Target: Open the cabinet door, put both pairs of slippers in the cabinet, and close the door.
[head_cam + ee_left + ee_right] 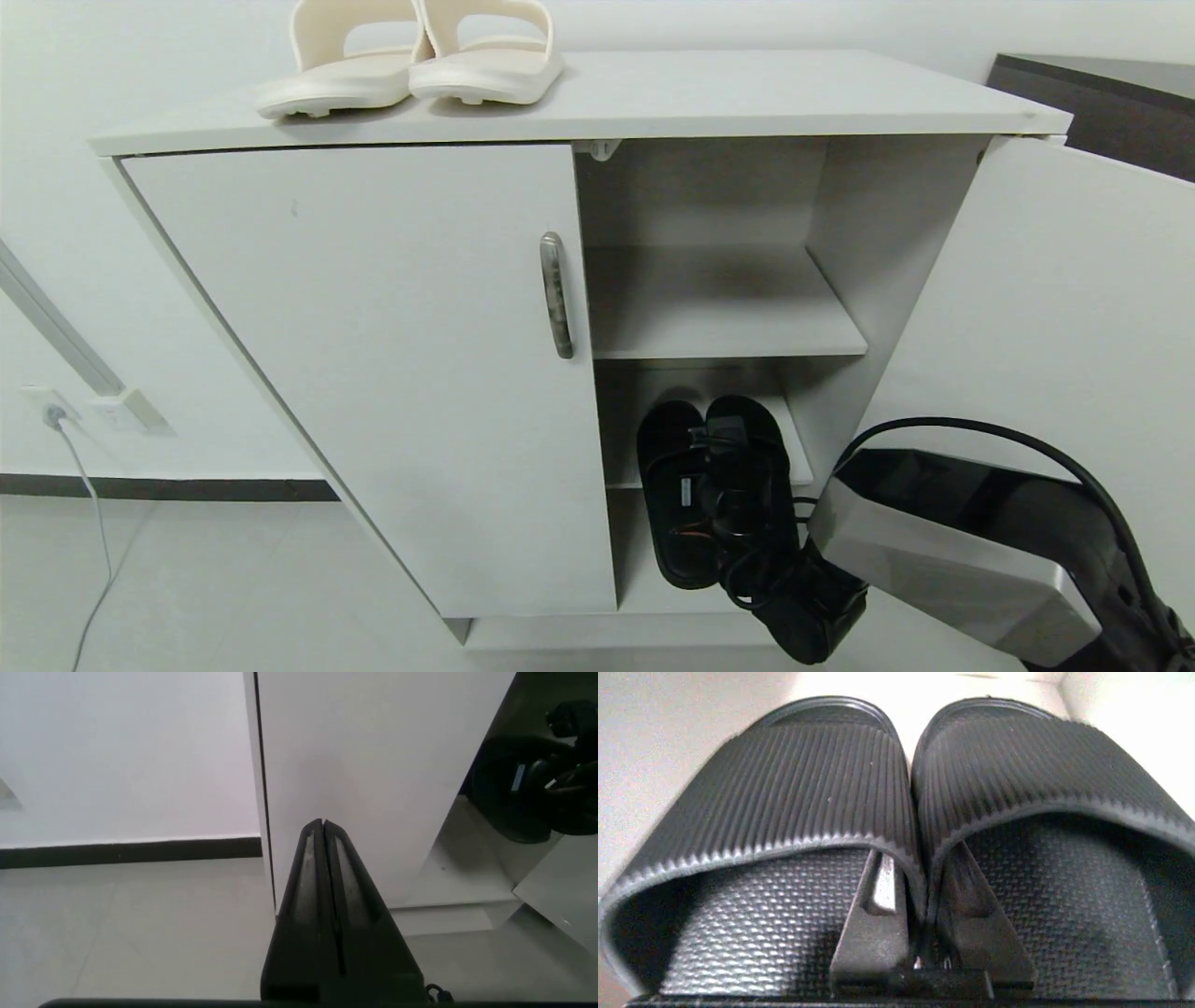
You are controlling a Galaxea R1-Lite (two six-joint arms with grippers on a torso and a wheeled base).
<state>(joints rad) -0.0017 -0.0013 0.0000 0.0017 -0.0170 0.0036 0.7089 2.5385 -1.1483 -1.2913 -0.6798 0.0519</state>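
Note:
A pair of cream slippers [415, 61] lies on top of the white cabinet [747, 93]. The cabinet's left door [373, 373] with its grey handle [556, 295] is closed, while the right door [1046, 308] stands swung open. My right gripper [920, 905] is shut on the inner straps of the black slippers [714, 485], holding them side by side at the mouth of the lower compartment, toes toward the lower shelf [794, 448]. Whether they rest on it I cannot tell. Low by the cabinet's left front, my left gripper [322, 831] is shut and holds nothing; the black slippers [533, 793] show beyond it.
The upper shelf [719, 308] inside is bare. A wall socket with a hanging cable [51, 411] sits at the left above the floor. A dark desk edge [1102, 103] stands behind the open door at the right.

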